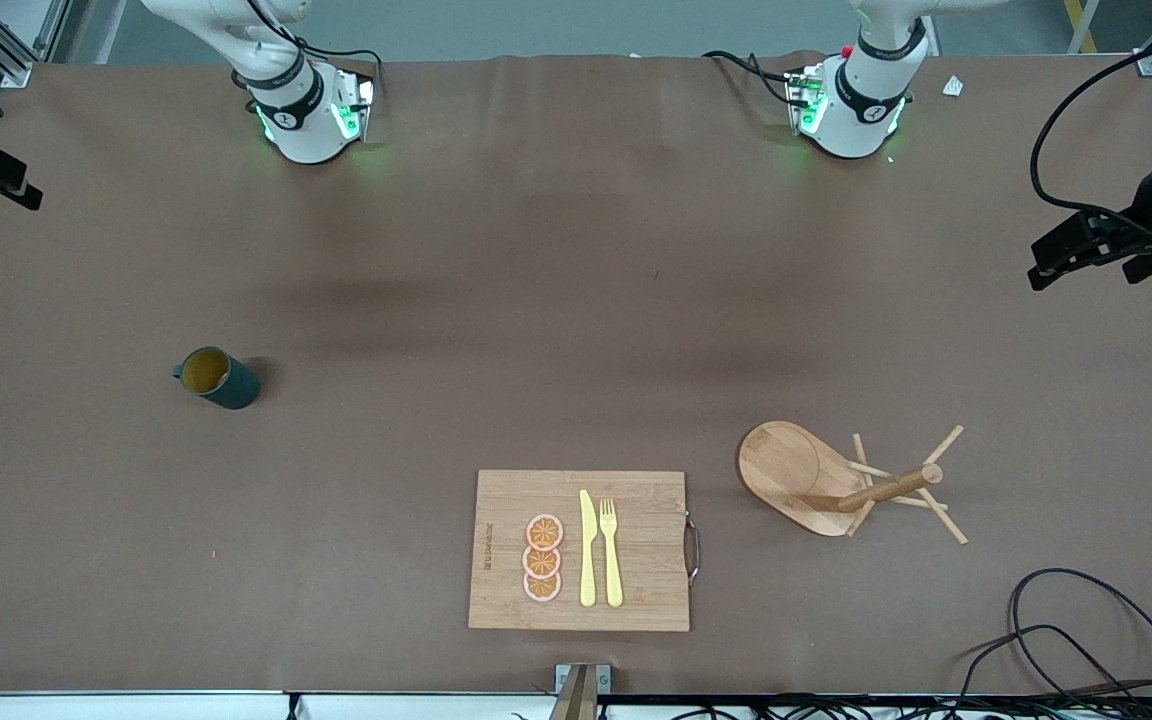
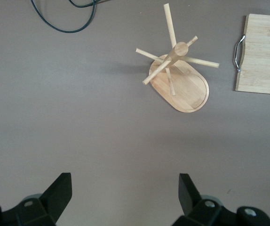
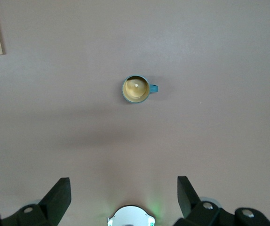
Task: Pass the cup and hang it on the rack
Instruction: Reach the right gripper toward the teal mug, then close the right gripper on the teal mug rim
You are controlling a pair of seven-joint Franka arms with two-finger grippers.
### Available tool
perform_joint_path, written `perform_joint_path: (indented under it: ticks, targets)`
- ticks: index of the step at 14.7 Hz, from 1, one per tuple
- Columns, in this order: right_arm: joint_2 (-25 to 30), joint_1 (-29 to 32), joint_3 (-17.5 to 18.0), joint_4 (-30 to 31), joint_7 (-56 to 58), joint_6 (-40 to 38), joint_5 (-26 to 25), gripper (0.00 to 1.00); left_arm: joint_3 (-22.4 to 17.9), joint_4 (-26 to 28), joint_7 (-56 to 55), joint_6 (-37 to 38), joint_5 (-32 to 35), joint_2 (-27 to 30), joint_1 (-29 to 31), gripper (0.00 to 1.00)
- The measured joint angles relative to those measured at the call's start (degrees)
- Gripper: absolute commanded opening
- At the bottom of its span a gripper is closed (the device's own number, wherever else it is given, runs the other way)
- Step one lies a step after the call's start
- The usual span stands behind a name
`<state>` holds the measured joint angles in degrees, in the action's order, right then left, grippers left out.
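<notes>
Brown matte surface (image 1: 556,300) fills pretty much the whole front view, with both white arm bases sitting along the top edge. Small dark teal-green mug with a yellowish inside, the cup (image 1: 217,377), stands upright in the left-middle of the front frame, toward the right arm's end, handle sticking out to the frame's left. Light wooden mug tree with an oval base and thin pegs, the rack (image 1: 841,482), is in the lower right of that frame, well apart from the cup. Between them, low in the centre, lies a rectangular bamboo cutting board (image 1: 636,590) carrying three orange slices (image 1: 543,558), a yellow knife (image 1: 587,548) and a yellow fork (image 1: 611,550). Black cables (image 1: 1086,630) loop in the bottom right corner.

Left tool (image 2: 124,197) hangs high over the surface near the rack, fingers spread wide, holding nothing. Right tool (image 3: 123,197) is up over the cup's area, also wide apart and holding nothing.
</notes>
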<state>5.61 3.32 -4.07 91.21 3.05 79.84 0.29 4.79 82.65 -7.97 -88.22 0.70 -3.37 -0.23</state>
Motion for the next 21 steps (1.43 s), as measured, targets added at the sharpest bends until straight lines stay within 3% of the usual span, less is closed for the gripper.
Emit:
perform_joint_path:
  ticks: [8, 11, 15, 21]
  targets:
    - [-15.32, 0.59, -0.33, 0.80, 1.62, 9.76, -0.05, 1.00, 0.01, -0.05, 0.00, 0.00, 0.00, 0.00, 0.00, 1.00]
    - [-16.62, 0.76, -0.33, 6.61, 7.72, 18.12, -0.01, 1.00, 0.01, -0.06, 0.00, 0.00, 0.00, 0.00, -0.01, 1.00]
    - [-17.19, 3.11, -0.41, 16.79, 25.63, 31.54, 1.75, 1.00, 0.01, -0.06, 0.00, 0.00, 0.00, 0.00, -0.01, 1.00]
    - [-24.26, 5.51, -0.14, 24.83, 41.90, 48.86, 3.81, 1.00, 0.02, -0.07, 0.00, 0.00, 0.00, 0.00, -0.01, 1.00]
